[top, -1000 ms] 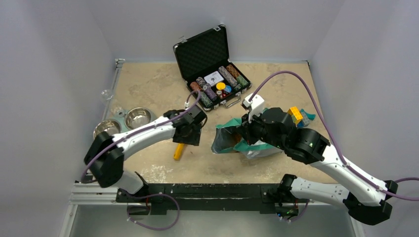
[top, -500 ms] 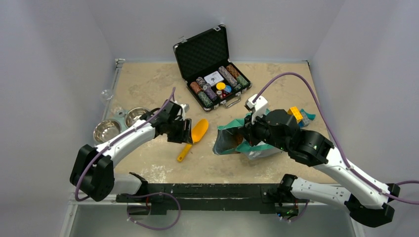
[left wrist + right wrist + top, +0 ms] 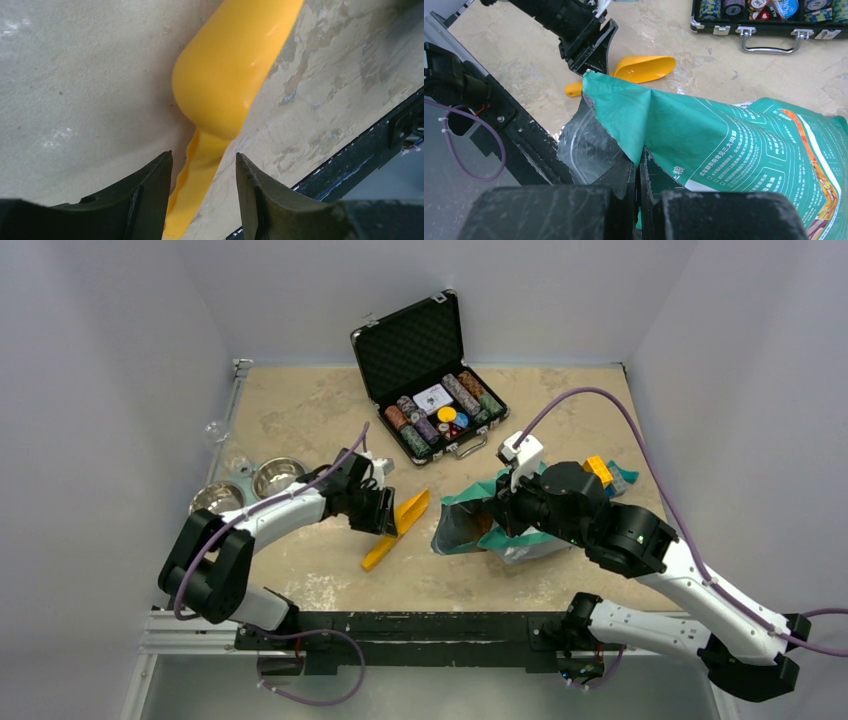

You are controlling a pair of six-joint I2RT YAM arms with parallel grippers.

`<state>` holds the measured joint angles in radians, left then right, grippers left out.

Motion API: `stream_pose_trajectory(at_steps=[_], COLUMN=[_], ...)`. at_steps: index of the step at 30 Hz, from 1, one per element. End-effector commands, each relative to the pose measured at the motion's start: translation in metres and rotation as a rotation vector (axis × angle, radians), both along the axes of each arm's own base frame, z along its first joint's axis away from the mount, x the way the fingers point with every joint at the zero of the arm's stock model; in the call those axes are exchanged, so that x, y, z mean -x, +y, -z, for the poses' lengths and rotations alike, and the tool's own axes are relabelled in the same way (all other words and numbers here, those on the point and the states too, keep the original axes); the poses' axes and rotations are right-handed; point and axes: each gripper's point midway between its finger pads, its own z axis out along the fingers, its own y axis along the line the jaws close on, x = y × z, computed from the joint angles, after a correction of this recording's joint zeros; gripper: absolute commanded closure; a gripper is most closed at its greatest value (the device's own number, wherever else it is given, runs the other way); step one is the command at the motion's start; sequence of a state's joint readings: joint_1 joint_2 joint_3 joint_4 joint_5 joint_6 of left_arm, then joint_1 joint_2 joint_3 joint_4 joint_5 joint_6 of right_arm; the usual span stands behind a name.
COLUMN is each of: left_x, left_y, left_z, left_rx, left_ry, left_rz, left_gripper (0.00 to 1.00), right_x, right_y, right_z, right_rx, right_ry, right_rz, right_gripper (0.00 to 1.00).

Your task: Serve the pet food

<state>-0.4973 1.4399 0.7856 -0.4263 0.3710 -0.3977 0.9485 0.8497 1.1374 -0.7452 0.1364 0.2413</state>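
Observation:
The teal-green pouch (image 3: 478, 533) lies at centre right, its torn mouth facing left, silvery lining (image 3: 584, 145) showing. Brown kibble shows inside. My right gripper (image 3: 498, 510) is shut on the pouch's upper edge (image 3: 639, 125); in the right wrist view the gripper (image 3: 639, 170) pinches the teal film. A yellow scoop (image 3: 398, 530) lies on the table left of the pouch. My left gripper (image 3: 383, 512) is open over it. In the left wrist view the scoop's handle (image 3: 195, 190) lies between the spread fingers of the left gripper (image 3: 204, 170), and the scoop's bowl (image 3: 230, 75) points away.
Two steel bowls (image 3: 279, 478) (image 3: 214, 499) stand at the left edge. An open black case of poker chips (image 3: 430, 390) is at the back centre. A yellow and blue object (image 3: 600, 473) lies behind the right arm. A black rail (image 3: 420, 625) runs along the near edge.
The left gripper drew back left off the scoop, then came back over its handle. The scoop has shifted right and turned. The right gripper still holds the pouch.

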Motion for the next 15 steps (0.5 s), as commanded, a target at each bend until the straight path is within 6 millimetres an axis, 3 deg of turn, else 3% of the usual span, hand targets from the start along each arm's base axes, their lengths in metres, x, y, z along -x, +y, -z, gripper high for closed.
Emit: stream_pose_trajectory(at_steps=[1,6,10,15], left_x=[-0.008,-0.006,-0.003,-0.006], left_y=[-0.022,-0.029,-0.034,-0.039], left_z=[0.001,0.008,0.019,0.024], left_rx=[0.065,0.023,-0.06,-0.168], left_ry=[-0.084,-0.135,-0.168,-0.204], left_rz=[0.072,0.041,0.014,-0.098], left_gripper=[0.46,0.49,0.67,0.78], right_x=[0.0,-0.001,-0.001,-0.002], right_y=[0.007,0.008,0.011,0.016], right_z=[-0.037,-0.039,-0.037,-0.035], right_rx=[-0.104,-0.1,-0.098,-0.09], right_ry=[-0.077,-0.077,-0.068,-0.052], right_rz=[-0.028,-0.029,-0.036,-0.045], right_gripper=[1.0,1.0,1.0,1.0])
